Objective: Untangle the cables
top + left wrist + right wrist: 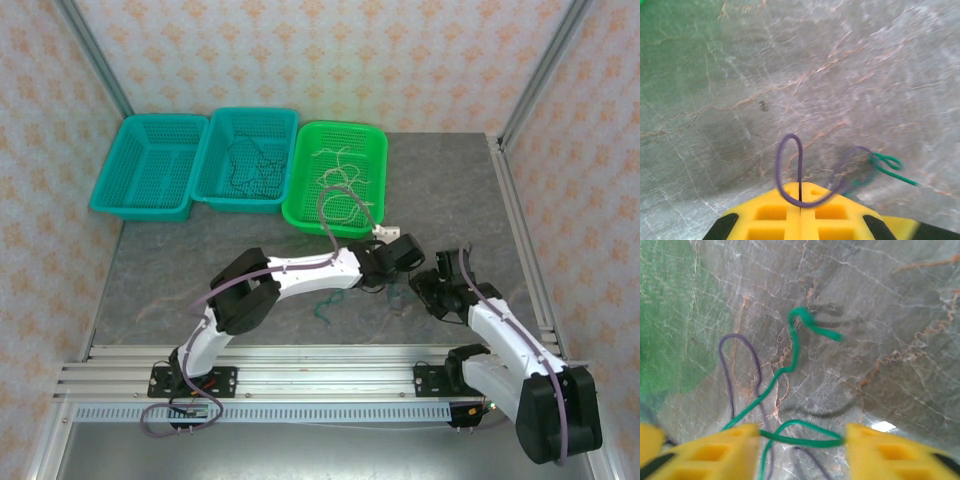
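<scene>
Before the green basket (300, 215) our arms bend low; up close, left end effector (800, 192) clenches the purple cable (789, 142), right end effector (802, 434) straddles the green cable (795, 342), released.

The counter (200, 270) looks like polished grey stone, smooth, veined in white and rust, with a soft sheen. The purple cable (778, 165) and green cable (794, 340) have a thin, smooth, plastic-looking sheath. The left claw (800, 187) and right claw (802, 434) are matt yellow moulded plastic. The teal baskets (205, 165) and green basket (296, 190) are glossy plastic lattice. The rails (320, 362) are bare brushed metal. The arms (310, 272) have glossy white and matt black shells.
</scene>
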Tool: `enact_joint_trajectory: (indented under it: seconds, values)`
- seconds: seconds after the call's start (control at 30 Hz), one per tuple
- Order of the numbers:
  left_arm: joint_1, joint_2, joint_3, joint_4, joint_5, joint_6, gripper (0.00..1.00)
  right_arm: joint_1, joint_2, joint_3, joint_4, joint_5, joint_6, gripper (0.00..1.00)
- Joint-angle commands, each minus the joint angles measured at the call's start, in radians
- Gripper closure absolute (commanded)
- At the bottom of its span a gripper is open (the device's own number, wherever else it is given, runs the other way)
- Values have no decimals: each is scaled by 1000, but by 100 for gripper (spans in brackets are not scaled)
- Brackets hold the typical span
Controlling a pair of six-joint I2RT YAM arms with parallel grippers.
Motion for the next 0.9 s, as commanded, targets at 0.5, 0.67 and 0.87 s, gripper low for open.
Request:
enact_joint_trajectory:
  seconds: [0.5, 0.67, 0.87]
  values:
    - [79, -465, -166, -166, -234, 72, 100, -245, -117, -45, -100, 178, 5, 100]
    - [109, -622, -211, -197, -277, 122, 100, -266, -131, -29, -103, 183, -23, 100]
    - [318, -791, -189, -220, -266, 223, 100, -227, -123, 11, -69, -7, -90, 100]
